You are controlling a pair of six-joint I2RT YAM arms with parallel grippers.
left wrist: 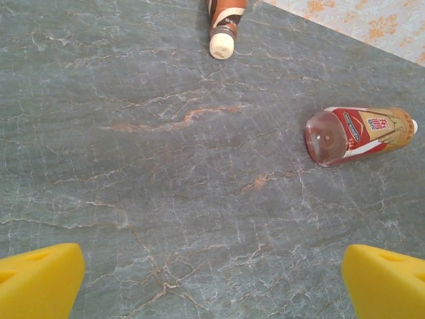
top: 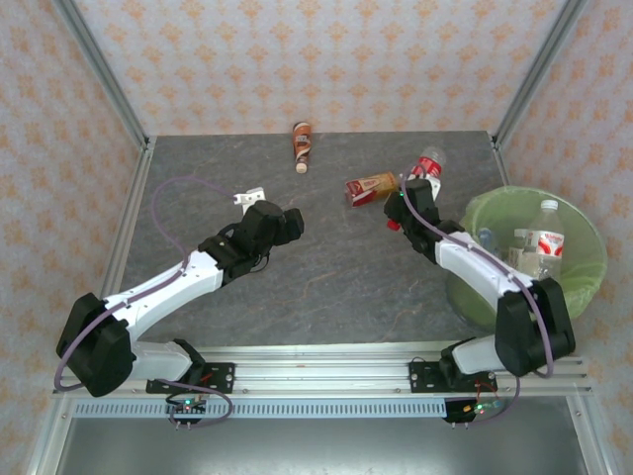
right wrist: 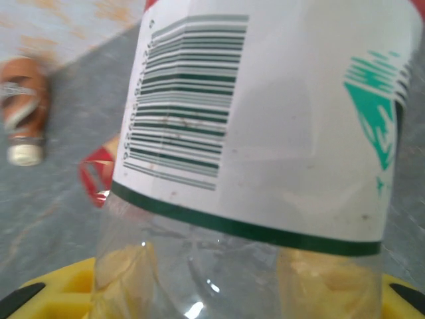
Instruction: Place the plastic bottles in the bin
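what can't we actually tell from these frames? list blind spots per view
- Right gripper grip: clear bottle blocks its pads in the right wrist view; right arm covers them in the top view. Contact unclear.
- Clear bottle's ends: cut off by the right wrist view's edges.
- Bin count: bottles inside overlap, right arm covers the near rim, top view.
- Brown bottle: cut by the left wrist view's top edge; label too small in top view.

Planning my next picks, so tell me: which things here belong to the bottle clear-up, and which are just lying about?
Job:
- brown bottle
- red-labelled bottle
- clear bottle, between the right gripper's fingers
- bin, with binned bottles inside

Not the job:
- grey table, patterned walls, metal frame: fixtures, not loose items
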